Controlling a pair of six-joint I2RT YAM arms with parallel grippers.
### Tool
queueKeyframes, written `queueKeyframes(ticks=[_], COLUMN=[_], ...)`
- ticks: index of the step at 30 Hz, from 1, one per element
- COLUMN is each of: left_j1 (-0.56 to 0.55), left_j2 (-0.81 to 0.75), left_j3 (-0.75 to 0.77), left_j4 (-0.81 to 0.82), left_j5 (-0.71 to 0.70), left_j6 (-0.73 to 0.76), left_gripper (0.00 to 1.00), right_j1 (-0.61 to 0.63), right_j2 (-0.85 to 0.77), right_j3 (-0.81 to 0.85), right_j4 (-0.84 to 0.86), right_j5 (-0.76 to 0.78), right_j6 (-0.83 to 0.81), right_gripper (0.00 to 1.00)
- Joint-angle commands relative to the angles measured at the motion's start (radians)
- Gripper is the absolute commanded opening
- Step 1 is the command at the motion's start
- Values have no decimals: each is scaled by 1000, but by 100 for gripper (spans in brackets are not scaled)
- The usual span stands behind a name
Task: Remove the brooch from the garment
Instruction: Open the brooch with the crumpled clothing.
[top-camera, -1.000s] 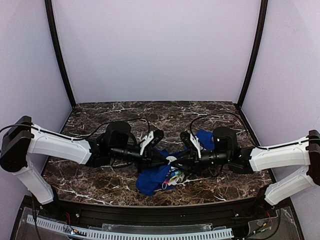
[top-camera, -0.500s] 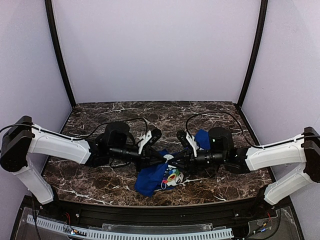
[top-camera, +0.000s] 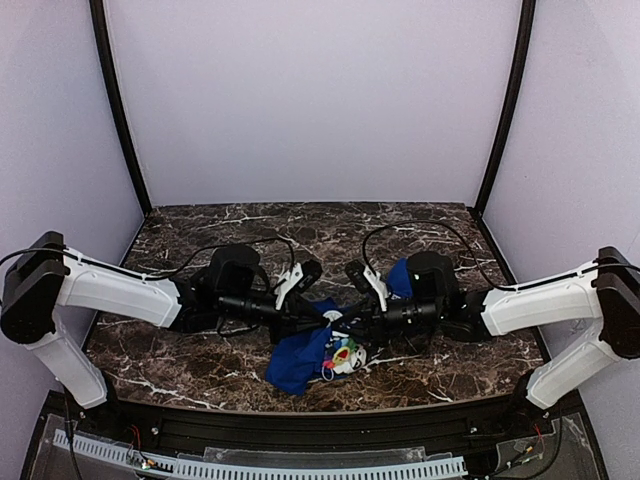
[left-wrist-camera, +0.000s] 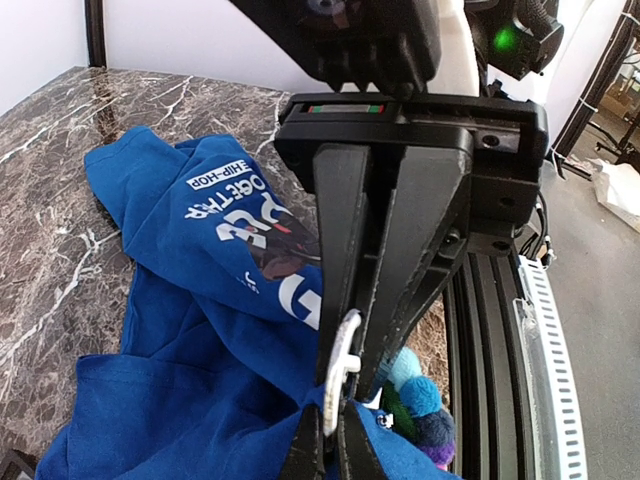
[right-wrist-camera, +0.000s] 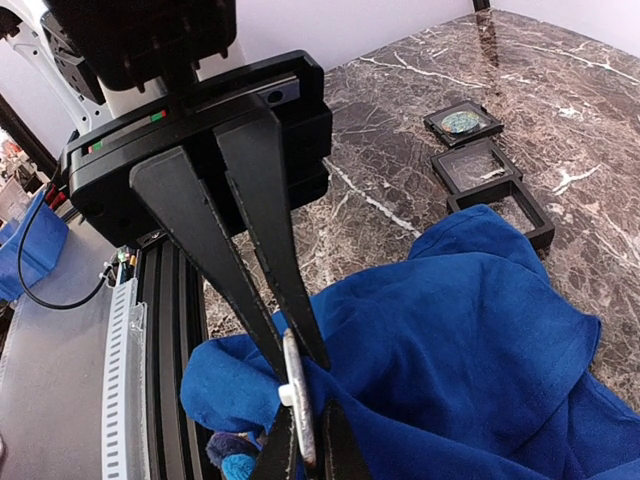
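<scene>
Cloth lies nearest: the blue garment (top-camera: 300, 362) is bunched at about 6 o'clock on the marble table (top-camera: 200, 370), close to the front edge. A decoration (top-camera: 345, 355), a small knot of green, yellow and red on white, sits at the garment's 3 o'clock side, just below the meeting fingertips. In the left wrist view it shows as coloured bobbles at 5 o'clock of the fingers.

Just beyond it the two tools meet tip to tip. The left gripper (top-camera: 328, 318) reaches in from 9 o'clock, its fingers pressed together on a raised fold of the garment. The right gripper (top-camera: 349, 320) reaches in from 3 o'clock, pinching a pale disc (right-wrist-camera: 298, 400) seen edge-on, with blue cloth gathered up around it. Whether that disc belongs to the brooch cannot be told.

Farther off, the right wrist view shows three small dark square trays (right-wrist-camera: 485, 165) in a row at 1 o'clock, the nearest just beside the cloth's edge.
</scene>
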Motion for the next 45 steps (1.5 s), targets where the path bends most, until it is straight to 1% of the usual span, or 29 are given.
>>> queueKeyframes(ticks=[1, 9, 18, 23, 26, 30, 32, 36, 39, 43, 45], left_j1=[-58, -70, -81, -82, -82, -78, -69, -34, -25, -23, -23], left_j2=[-34, -31, -10, -10, -26, -50, -50, -31, -22, -28, -33], left_j3=[17, 26, 44, 45, 34, 15, 13, 8, 6, -6, -12], left_j4=[27, 13, -8, -21, -16, -17, -16, 6, 20, 36, 45], left_j5=[153, 170, 179, 165, 111, -3, -36, -40, -14, 14, 24], left_j6=[28, 39, 49, 57, 62, 68, 58, 10, -1, -6, -5], left_gripper=[1, 1, 1, 1, 1, 1, 1, 1, 1, 1, 1], right_j1=[-39, -43, -44, -45, -45, -43, -43, -42, -42, -42, -42], right_j2=[36, 47, 72, 70, 54, -3, -43, -145, -229, -258, -241], right_j3=[42, 57, 105, 112, 99, 49, 17, -53, -99, -113, -108], right_j4=[0, -14, -67, -76, -67, -44, -39, -5, 24, 18, 17], right_j5=[126, 151, 158, 157, 125, 63, 43, -13, -13, 3, 7], right_j6=[16, 8, -35, -52, -65, -93, -104, -113, -100, -97, -95], right_gripper=[0, 1, 6, 9, 11, 21, 27, 42, 52, 53, 51])
